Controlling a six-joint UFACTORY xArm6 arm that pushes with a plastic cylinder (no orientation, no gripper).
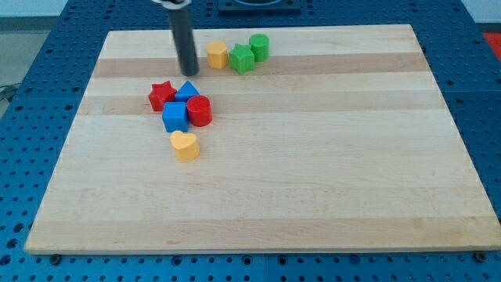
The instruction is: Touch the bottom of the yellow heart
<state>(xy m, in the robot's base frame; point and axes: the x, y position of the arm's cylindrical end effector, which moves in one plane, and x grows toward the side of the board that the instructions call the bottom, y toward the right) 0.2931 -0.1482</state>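
my tip (189, 73) stood near the view's top, well apart from the yellow heart (185, 146)

the yellow heart lay on the wooden desk (313, 180), left of its middle, just below a tight cluster: a red star (161, 95), a blue triangular block (187, 91), a red cylinder (200, 111) and a blue cube (175, 116), all touching or nearly so. my tip rested above that cluster, just left of a yellow hexagonal block (217, 55); beside that sat a green star-like block (242, 59) and a green cylinder (259, 47). the arm ended in a bare rod, so there was no pincer to be wide, narrow or holding
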